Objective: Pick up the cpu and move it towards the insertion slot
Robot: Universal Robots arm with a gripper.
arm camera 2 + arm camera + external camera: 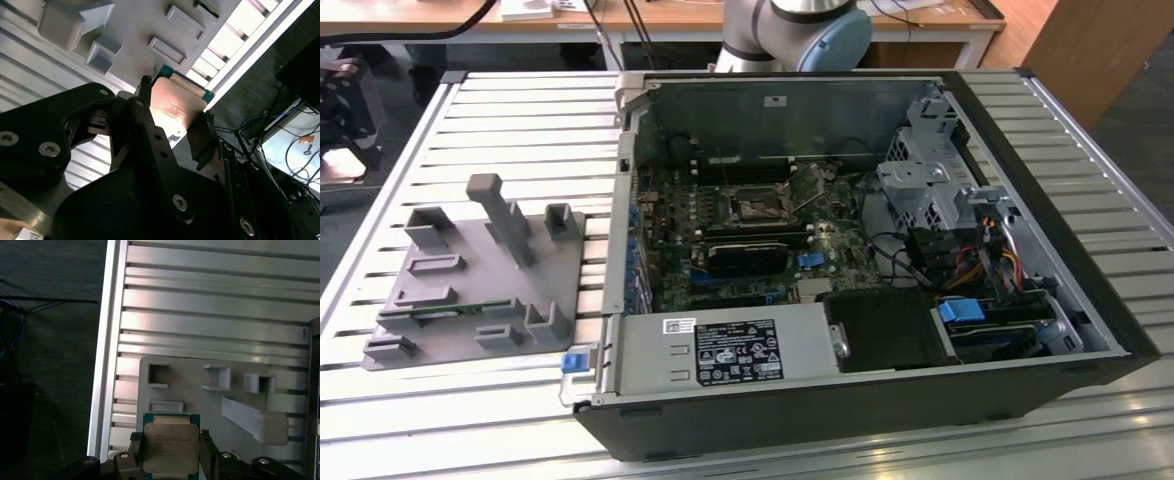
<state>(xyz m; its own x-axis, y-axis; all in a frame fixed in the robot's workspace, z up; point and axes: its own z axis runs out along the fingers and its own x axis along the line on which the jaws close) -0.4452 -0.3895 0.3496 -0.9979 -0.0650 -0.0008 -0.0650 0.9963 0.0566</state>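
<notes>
Fingers (200,142) of the gripper (175,117) are pressed on two opposite edges of the cpu (177,105), so the hand is clamped on it. In the first wrist view the cpu (171,447) shows its silvery-grey metal top with a green rim, and it sits between the two black jaws of the gripper (171,451). It is held over the edge of the grey plastic fixture (200,395), near a shallow rectangular pocket of it, with the slatted metal table (200,305) below.

In the exterior view the grey fixture (467,280) lies on the table (520,110) at the exterior view's left, just beside the open computer case (1067,250). A narrow green memory stick (447,312) stands in the fixture. The insertion slot (757,208) is inside the case, a dark square with a metal frame on the green circuit board (674,215), well apart from the fixture. The base of the arm (807,30) stands behind the case.
</notes>
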